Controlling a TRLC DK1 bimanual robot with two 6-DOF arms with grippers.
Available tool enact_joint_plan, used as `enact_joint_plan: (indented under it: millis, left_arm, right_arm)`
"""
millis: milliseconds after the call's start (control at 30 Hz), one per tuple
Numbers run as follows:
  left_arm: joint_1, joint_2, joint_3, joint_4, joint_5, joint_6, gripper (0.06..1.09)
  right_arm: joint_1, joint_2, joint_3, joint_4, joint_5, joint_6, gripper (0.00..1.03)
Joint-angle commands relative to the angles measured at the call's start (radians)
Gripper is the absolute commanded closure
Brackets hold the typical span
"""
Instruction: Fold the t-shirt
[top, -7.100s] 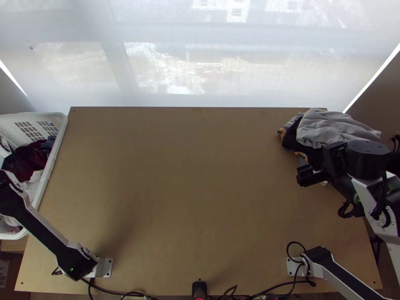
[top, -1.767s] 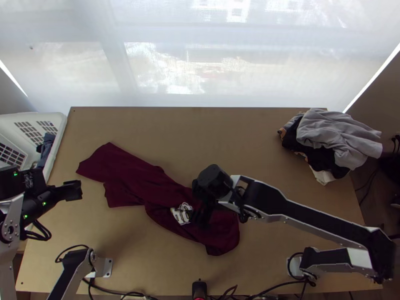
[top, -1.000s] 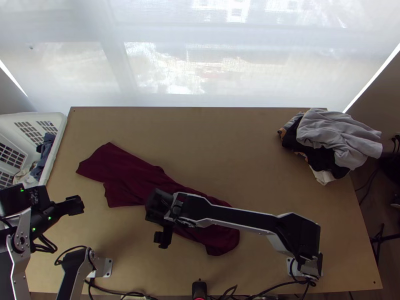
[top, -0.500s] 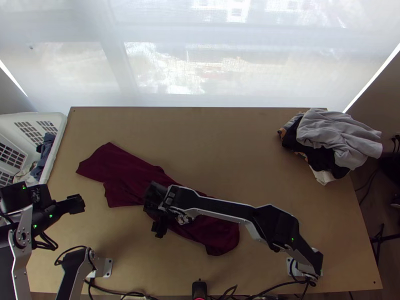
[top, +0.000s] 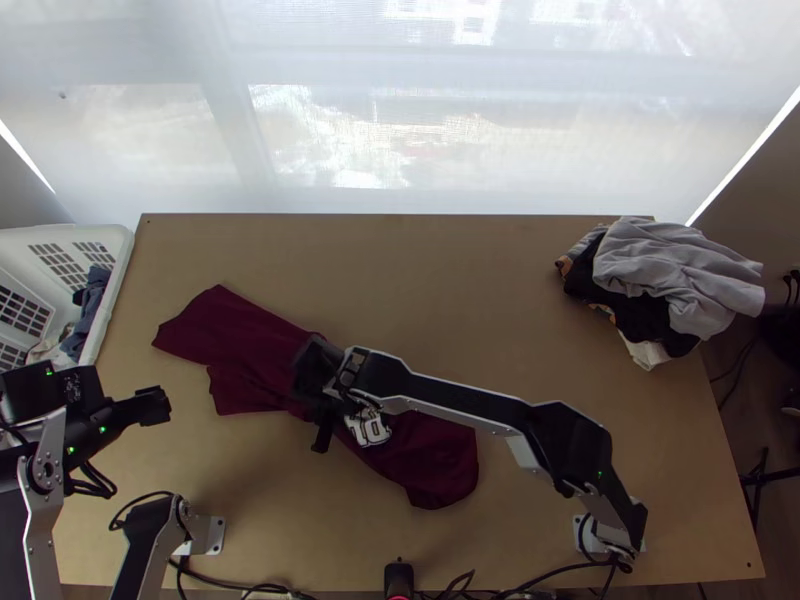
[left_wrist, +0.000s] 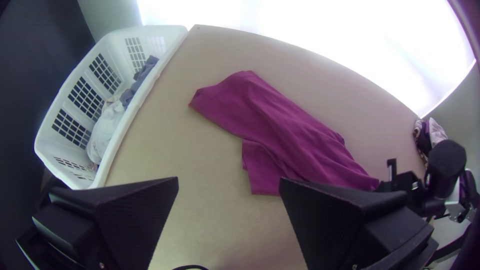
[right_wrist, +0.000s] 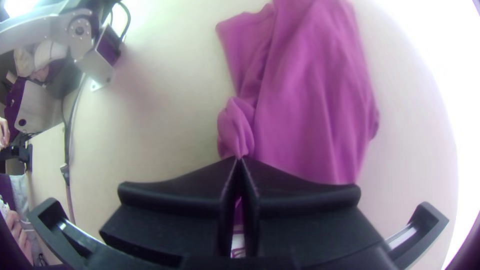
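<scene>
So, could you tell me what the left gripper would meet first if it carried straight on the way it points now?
Most likely the near side of the maroon t-shirt; though the height of the left gripper is unclear, so it might touch bare tabletop just short of it.

1. Likely a robotics lab: two robot arms (top: 572, 445) stand on base plates (top: 214, 535) at seven and five o'clock on a wooden table (top: 500, 290).
2. Cables (top: 545, 592) trail at six o'clock.
3. Daylight comes through a window blind (top: 320, 130) at twelve.
4. Laundry basket (top: 127, 250) at nine (a homelier touch).
</scene>
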Motion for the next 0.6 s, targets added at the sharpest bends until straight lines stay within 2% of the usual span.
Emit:
enact_joint_plan:
  millis: [0,267,567]
  left_arm:
    - [-0.016,-0.001,-0.008,0.001,0.007,-0.001,0.11]
    - [-0.065,0.014,-0.015,0.026,0.015,-0.016,0.11]
    - [-0.160,0.071,-0.115,0.118,0.013,-0.014,0.11]
  right_arm:
    - [-0.047,-0.167,0.017,-0.046,0.001,0.013,1.00]
    - [-0.139,-0.359,0.037,-0.161,0.003,0.012,1.00]
    - [-0.205,-0.461,0.019,-0.225,0.004,0.007,1.00]
